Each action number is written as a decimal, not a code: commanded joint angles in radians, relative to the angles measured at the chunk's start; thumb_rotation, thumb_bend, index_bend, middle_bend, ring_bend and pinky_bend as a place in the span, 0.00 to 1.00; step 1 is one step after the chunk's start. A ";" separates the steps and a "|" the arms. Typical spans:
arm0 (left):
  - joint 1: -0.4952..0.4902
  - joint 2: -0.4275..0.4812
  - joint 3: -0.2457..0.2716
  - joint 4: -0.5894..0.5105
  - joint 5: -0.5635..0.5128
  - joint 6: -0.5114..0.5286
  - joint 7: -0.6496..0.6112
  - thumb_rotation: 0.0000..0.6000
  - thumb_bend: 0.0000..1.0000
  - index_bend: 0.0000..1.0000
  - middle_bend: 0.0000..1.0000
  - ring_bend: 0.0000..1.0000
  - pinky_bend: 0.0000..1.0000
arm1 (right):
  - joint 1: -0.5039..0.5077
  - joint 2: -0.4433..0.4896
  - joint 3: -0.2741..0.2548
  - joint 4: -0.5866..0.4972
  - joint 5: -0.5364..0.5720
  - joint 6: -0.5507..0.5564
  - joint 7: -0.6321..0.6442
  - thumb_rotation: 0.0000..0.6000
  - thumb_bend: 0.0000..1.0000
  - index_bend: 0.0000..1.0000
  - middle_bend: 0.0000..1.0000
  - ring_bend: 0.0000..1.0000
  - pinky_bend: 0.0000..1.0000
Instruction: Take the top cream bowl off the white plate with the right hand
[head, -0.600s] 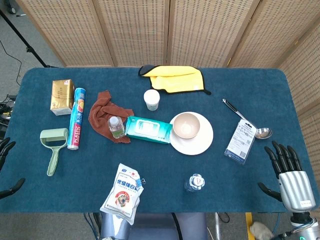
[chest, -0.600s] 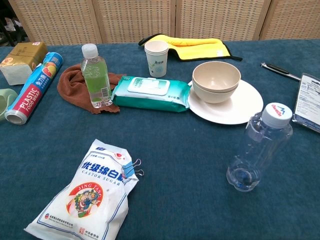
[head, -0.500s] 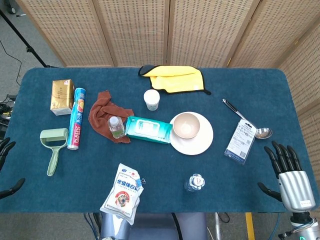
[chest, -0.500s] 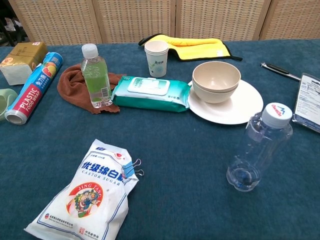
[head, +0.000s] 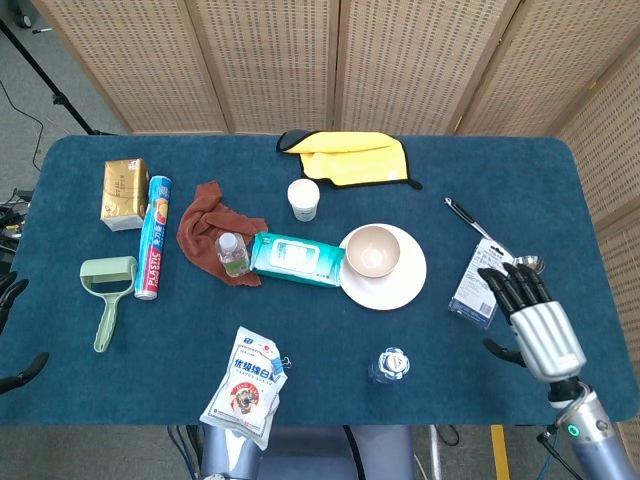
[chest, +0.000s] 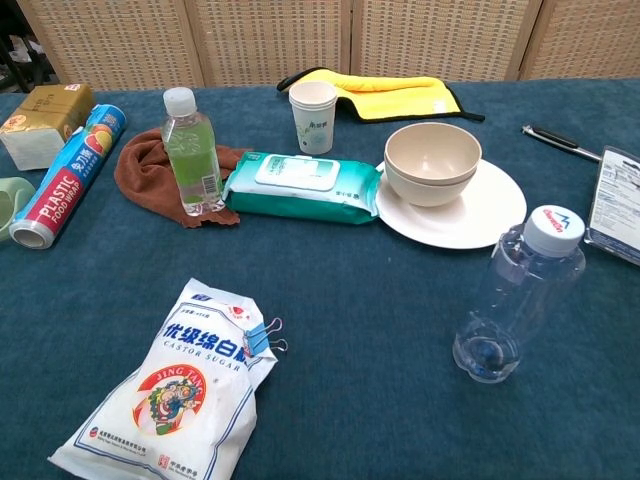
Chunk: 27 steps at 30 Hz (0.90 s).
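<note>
Blue felt-covered table (head: 300, 400), cane screens behind; clutter spread across the whole surface.

Nearest the robot: right hand (head: 530, 325) over the table's right front corner, fingers apart and extended, holding nothing. It overlaps the near end of a flat printed packet (head: 478, 280) in the head view; it is well clear above it, not touching. Left hand (head: 12, 335) only partly in frame at the left edge, dark fingertips showing, state not readable. Neither hand appears in the chest view.

Also near: sugar bag (chest: 175, 385) with a binder clip, and an empty clear bottle (chest: 515, 300) standing upright between the right hand's side and the plate.

Middle: white plate (head: 400, 290) with two nested cream bowls; top cream bowl (chest: 432, 155) sits inside the lower bowl (chest: 428, 190), untouched. Wet-wipes pack (chest: 300, 185) lies just beside the plate's left rim.

Far: paper cup (chest: 312, 115), yellow cloth (head: 355, 158).

Risks, as judged:
- A low reach toward the plate could clip the clear bottle; empty, so it would tip easily.
- Snug nesting may bring the lower bowl up too, or drag the plate.
- A one-sided rim pinch could let the bowl tilt and slip.
- The hand may snag the packet if lowered.
</note>
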 joint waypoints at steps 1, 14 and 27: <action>-0.003 -0.001 -0.002 -0.002 -0.005 -0.005 0.003 1.00 0.25 0.00 0.00 0.00 0.00 | 0.091 -0.023 0.035 0.012 0.028 -0.106 0.005 1.00 0.00 0.23 0.49 0.44 0.53; -0.012 0.003 -0.009 -0.003 -0.025 -0.025 -0.003 1.00 0.25 0.00 0.00 0.00 0.00 | 0.279 -0.215 0.105 0.067 0.227 -0.319 -0.172 1.00 0.00 0.37 0.58 0.55 0.67; -0.019 0.006 -0.013 -0.006 -0.041 -0.042 -0.006 1.00 0.25 0.00 0.00 0.00 0.00 | 0.357 -0.392 0.136 0.148 0.408 -0.292 -0.436 1.00 0.00 0.37 0.27 0.24 0.22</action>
